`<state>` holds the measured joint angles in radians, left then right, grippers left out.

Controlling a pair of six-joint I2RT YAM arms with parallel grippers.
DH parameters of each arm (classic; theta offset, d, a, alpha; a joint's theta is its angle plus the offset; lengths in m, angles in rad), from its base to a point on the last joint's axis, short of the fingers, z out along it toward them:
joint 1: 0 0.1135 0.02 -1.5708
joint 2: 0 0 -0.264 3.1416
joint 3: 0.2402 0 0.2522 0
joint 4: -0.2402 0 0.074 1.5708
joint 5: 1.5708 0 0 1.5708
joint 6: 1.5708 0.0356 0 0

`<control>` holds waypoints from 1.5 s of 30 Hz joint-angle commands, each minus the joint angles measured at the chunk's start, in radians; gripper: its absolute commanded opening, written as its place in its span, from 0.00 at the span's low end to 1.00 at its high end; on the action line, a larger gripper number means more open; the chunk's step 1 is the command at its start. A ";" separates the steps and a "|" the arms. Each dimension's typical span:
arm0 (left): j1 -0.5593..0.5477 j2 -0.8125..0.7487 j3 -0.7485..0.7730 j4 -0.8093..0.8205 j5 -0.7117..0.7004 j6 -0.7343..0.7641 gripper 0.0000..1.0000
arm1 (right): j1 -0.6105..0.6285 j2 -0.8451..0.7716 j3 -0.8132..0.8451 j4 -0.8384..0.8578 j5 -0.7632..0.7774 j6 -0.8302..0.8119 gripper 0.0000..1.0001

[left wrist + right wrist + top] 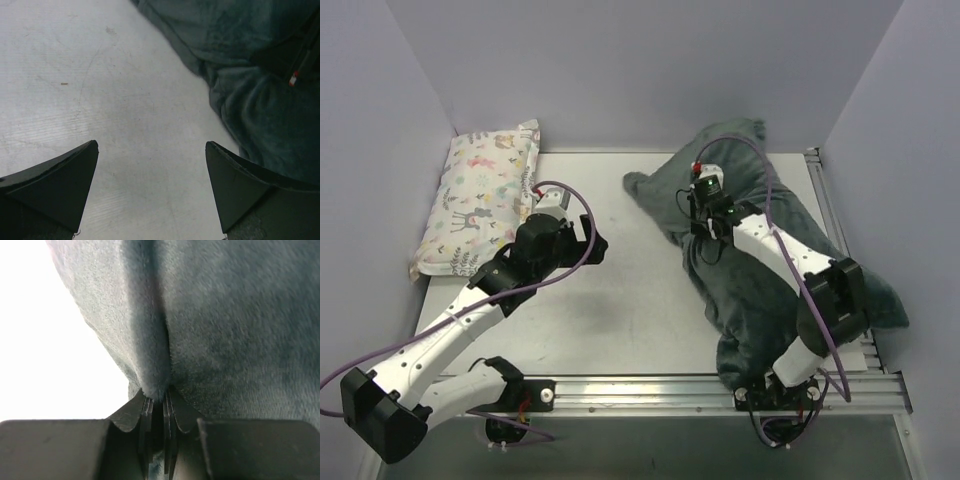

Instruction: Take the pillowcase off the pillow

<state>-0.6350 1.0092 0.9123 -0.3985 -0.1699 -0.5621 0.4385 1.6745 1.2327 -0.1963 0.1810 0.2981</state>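
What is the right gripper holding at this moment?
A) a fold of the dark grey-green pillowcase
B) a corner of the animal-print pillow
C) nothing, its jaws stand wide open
A: the right wrist view shows the right gripper closed on a pinched fold of the pillowcase.

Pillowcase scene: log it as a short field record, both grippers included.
pillowcase: dark grey-green plush, bunched on the right of the table
right gripper: shut on a pinched fold of the pillowcase
left gripper: open, empty, over bare table beside the pillowcase
pillow: only the print one shows
print pillow: far left corner, by the wall
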 commanded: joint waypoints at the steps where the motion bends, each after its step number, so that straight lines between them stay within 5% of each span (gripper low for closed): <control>1: 0.040 0.014 -0.013 0.118 -0.022 -0.051 0.97 | 0.112 -0.105 -0.125 0.112 -0.232 -0.024 0.00; 12: 0.143 0.120 -0.081 0.230 0.029 -0.094 0.96 | 0.132 -0.306 -0.323 0.063 -0.135 0.003 0.00; 17: 0.173 0.134 -0.134 0.280 0.062 -0.110 0.96 | 0.083 -0.441 -0.369 0.054 -0.210 0.003 0.00; 23: 0.193 0.222 -0.142 0.380 0.170 -0.104 0.97 | 0.010 -0.567 -0.410 0.003 -0.265 0.015 0.02; 36: 0.201 0.344 -0.286 0.779 0.504 -0.231 0.97 | -0.057 -0.662 -0.434 -0.179 -0.120 0.068 0.07; 39: 0.181 0.342 -0.345 0.835 0.526 -0.258 0.96 | -0.052 -0.680 -0.403 -0.232 -0.046 0.081 0.19; 43: 0.153 0.312 -0.424 0.908 0.517 -0.292 0.91 | 0.070 -0.693 -0.352 -0.261 0.101 0.110 0.56; 45: 0.141 0.296 -0.444 0.909 0.511 -0.295 0.85 | 0.181 -0.665 -0.290 -0.268 0.187 0.119 0.64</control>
<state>-0.4740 1.3483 0.4900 0.3931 0.3119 -0.8295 0.5156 1.0008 0.8539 -0.3920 0.1654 0.3931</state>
